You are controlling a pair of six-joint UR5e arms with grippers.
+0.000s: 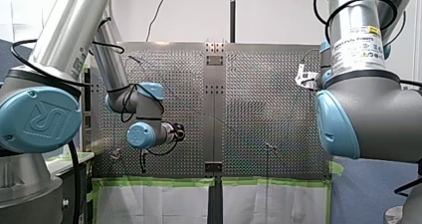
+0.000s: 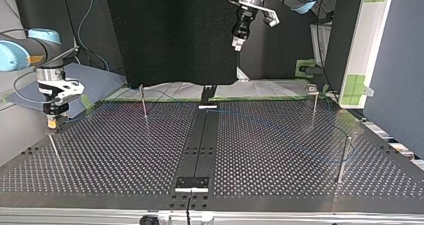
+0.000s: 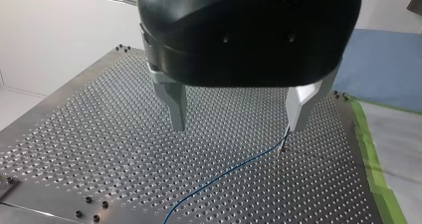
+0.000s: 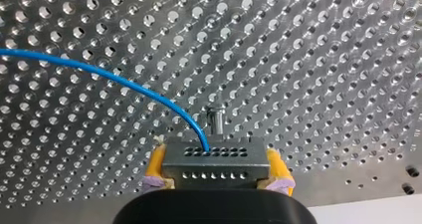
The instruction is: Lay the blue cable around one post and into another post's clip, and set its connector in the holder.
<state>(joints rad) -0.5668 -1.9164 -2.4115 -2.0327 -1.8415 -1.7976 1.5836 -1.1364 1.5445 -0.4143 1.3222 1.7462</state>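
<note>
My right gripper [image 4: 215,165] has its yellow pads shut on a grey connector block [image 4: 214,159]. The blue cable [image 4: 124,84] leaves the block's top and curves away over the perforated plate. A short metal pin [image 4: 215,119] stands just ahead of the connector. In the top view my right gripper [image 2: 52,124] hangs low over the plate at the left, above a thin leaning post [image 2: 55,152]. My left gripper [image 3: 238,128] is open with nothing between its metal fingers, high above the plate [image 2: 237,44]. Below it the cable [image 3: 224,174] runs to a thin post [image 3: 283,143].
More posts stand on the plate in the top view: one at the back left [image 2: 143,102], one with a clip head at the back right [image 2: 313,104], and one nearer at the right [image 2: 343,157]. A black centre strip [image 2: 200,140] divides the plate.
</note>
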